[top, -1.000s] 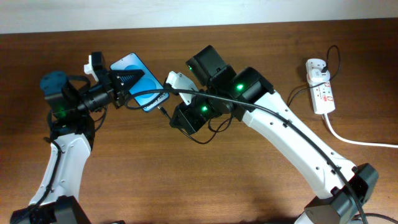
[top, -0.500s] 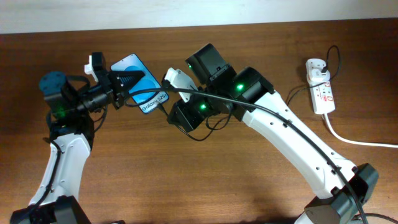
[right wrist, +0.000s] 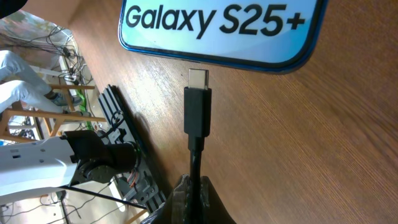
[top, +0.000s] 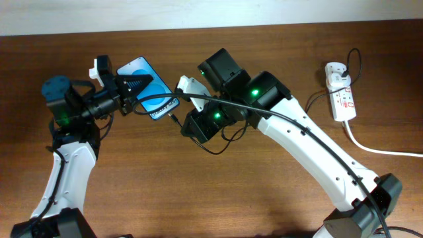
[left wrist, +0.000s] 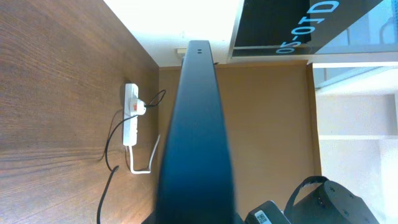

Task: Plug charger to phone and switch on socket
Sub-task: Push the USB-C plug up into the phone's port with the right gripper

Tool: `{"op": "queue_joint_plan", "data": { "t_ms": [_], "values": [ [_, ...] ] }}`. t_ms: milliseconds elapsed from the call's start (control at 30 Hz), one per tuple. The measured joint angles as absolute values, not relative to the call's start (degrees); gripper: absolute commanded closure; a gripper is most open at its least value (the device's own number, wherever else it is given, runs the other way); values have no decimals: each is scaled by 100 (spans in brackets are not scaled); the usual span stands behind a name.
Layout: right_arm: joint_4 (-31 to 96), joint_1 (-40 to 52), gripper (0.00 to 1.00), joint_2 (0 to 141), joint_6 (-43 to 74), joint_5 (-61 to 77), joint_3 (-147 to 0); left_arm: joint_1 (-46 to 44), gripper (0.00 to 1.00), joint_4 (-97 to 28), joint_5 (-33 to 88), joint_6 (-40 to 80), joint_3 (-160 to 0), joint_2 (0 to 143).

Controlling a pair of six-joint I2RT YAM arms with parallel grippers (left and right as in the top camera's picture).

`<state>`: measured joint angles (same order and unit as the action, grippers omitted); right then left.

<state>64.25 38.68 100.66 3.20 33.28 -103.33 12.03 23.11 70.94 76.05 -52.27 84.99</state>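
The slim black-edged, blue-screened smartphone [top: 151, 92] is clamped in the left gripper [top: 135, 84]. Just short of its lower edge, the thin black charger cable [right wrist: 198, 118] is pinched by the right gripper [right wrist: 193, 190]. The white elongated power strip [top: 342, 99] is seen well apart from the smartphone.

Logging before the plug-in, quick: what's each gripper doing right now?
Left gripper: closed, holding the phone.
Right gripper: closed, holding the charger cable just behind its plug.
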Motion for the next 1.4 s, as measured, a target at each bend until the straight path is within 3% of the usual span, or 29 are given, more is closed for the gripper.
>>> {"op": "queue_joint_plan", "data": {
  "t_ms": [1400],
  "values": [
    [6228, 3868, 96, 10071, 322, 3328, -10333, 1203, 100, 2311, 6987, 7747, -5227, 8499]
  ]
}}
